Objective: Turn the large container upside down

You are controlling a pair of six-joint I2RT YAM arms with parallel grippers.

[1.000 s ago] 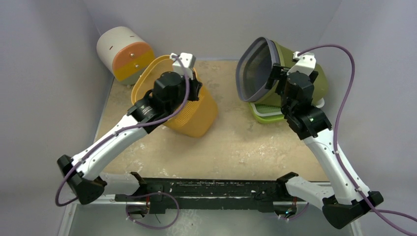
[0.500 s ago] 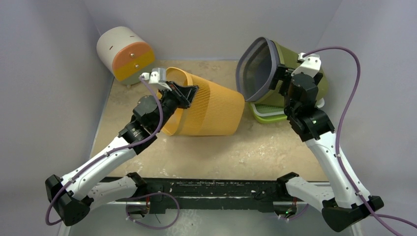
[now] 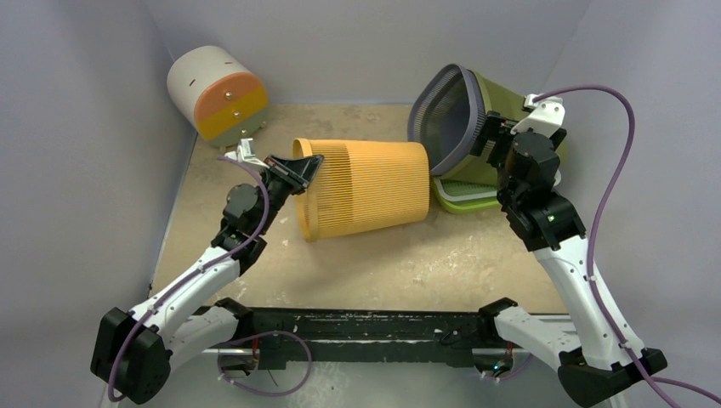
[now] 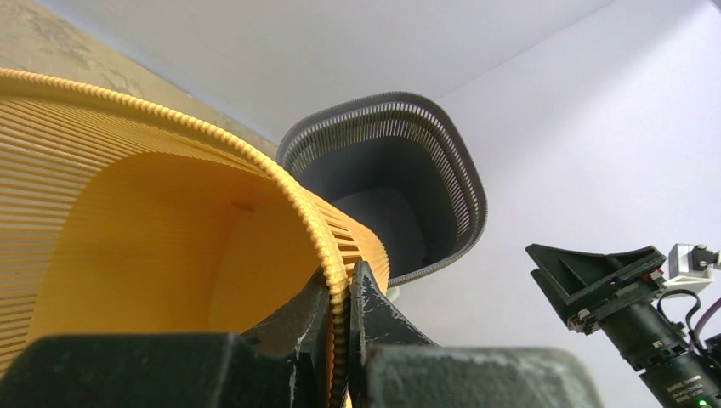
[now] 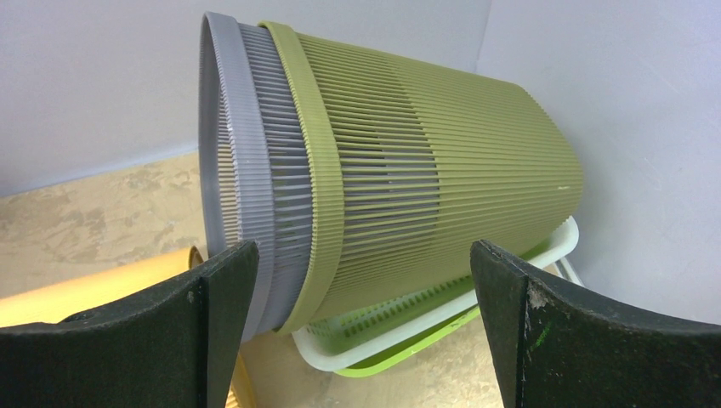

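The orange ribbed container (image 3: 366,187) is held on its side above the middle of the table, mouth to the left, base next to the green basket. My left gripper (image 3: 299,167) is shut on its rim at the mouth's upper edge. In the left wrist view the fingers (image 4: 344,280) pinch the beaded rim, with the container's inside (image 4: 153,246) to the left. My right gripper (image 3: 495,136) is open and empty, close beside the green basket (image 3: 506,92). In the right wrist view its fingers (image 5: 361,255) stand wide apart in front of that basket (image 5: 442,161).
The green basket holds a grey ribbed liner (image 3: 442,119) and leans tilted on a white and green tray (image 3: 459,195) at the back right. A white and orange cylinder (image 3: 217,93) stands in the back left corner. Walls close in on three sides.
My left gripper has swung the orange container from tilted upright down onto its side, pulling the rim left. My right gripper has drifted slightly right and stayed open.
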